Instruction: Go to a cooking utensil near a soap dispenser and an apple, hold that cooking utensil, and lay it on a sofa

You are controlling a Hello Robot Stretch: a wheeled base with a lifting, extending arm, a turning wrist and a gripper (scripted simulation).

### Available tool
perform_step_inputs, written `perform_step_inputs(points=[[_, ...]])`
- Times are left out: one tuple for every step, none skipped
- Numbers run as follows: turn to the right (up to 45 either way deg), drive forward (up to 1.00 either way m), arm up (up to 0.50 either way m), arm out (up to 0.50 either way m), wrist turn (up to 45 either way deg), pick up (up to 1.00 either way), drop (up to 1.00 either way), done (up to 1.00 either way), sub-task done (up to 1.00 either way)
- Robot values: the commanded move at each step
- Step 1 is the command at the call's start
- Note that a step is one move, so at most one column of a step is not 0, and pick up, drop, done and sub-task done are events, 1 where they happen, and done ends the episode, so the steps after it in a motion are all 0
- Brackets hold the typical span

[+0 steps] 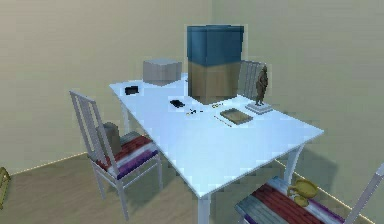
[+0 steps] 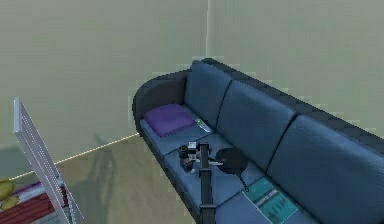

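In the arm side view the gripper (image 2: 188, 156) stands over the seat of the dark blue sofa (image 2: 250, 110), at the far end of the arm (image 2: 205, 190). Just to the right of the arm, on the same seat, lies a dark round thing (image 2: 232, 158) (its shape could fit a small pan, but I cannot be sure). It is near the gripper, on the other side of the arm from the fingers; I cannot tell if they touch. I also cannot tell if the fingers are apart or together, or if the gripper holds anything, because the dark seat is behind it. A thin dark part seems to go from the round thing down and to the right, away from the arm. The sofa's right end is cut off by the picture's edge.
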Motion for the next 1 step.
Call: perform_step_inputs(points=[[0.0,0.00,0.00,0.00,0.0,0.00,1.00,0.00,0.00]])
